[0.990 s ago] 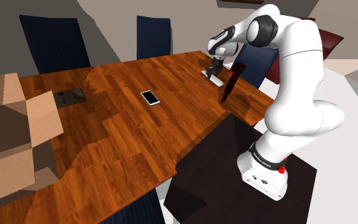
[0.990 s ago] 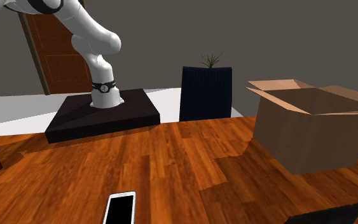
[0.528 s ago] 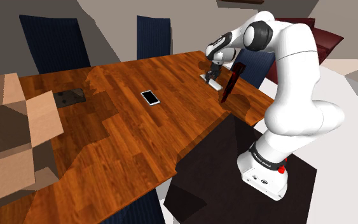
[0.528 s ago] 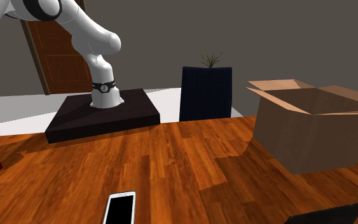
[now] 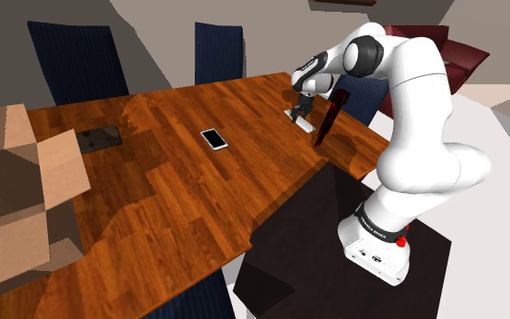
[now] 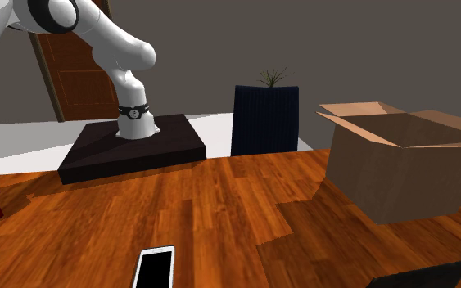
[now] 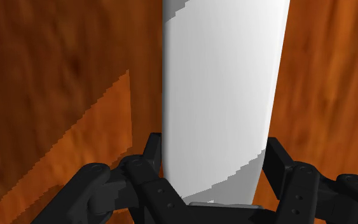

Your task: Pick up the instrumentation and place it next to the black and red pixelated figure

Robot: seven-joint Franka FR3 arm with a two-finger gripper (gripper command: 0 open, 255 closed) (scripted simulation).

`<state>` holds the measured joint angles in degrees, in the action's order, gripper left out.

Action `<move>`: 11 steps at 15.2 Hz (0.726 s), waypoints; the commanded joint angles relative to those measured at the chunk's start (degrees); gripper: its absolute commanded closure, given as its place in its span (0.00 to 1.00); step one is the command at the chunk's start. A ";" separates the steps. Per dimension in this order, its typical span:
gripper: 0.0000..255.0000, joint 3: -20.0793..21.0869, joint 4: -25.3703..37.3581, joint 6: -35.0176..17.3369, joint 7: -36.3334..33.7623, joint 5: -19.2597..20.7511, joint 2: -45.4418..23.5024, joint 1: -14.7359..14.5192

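**Astride the white instrumentation, gripped and being moved**

Shoulder view. Reaches up and left, with the tool [image 5: 301,105] low over the white instrumentation [image 5: 307,119], flat on the wooden surface [image 5: 180,181] near its far corner. Finds the black and red pixelated figure [image 5: 329,116] just beside that piece, toward this view's right, leaning rather than upright. Leaves a phone [image 5: 214,139] well apart at mid-surface and a cardboard box [image 5: 17,181] at the far left.

Second exterior view. Faces the dark stand [image 6: 130,151] across the surface, with the figure at the left edge, the phone at the bottom and the box on the right.

Wrist view. Looks down along the instrumentation's long axis, running straight away from the tool and square to the closing line. Keeps the fingers [image 7: 153,156] apart, one at each long edge, closed against it and holding it. Grips across the narrow width. Calls now for little more than setting it down and releasing it, given the figure so near. Reads no brand, label or writing on the plain white face.
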<state>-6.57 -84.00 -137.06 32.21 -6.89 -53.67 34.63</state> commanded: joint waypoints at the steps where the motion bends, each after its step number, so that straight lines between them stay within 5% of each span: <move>1: 1.00 0.00 0.03 -0.03 0.01 0.00 -0.02 0.01; 4: 1.00 0.00 0.03 -0.03 0.01 0.00 -0.02 0.01; 5: 0.00 0.00 0.03 -0.03 0.02 0.00 -0.02 0.02; 11: 0.00 -0.14 -0.65 0.85 -0.03 0.11 1.54 -0.11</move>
<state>-6.64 -84.27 -136.66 32.22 -6.84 -53.00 34.60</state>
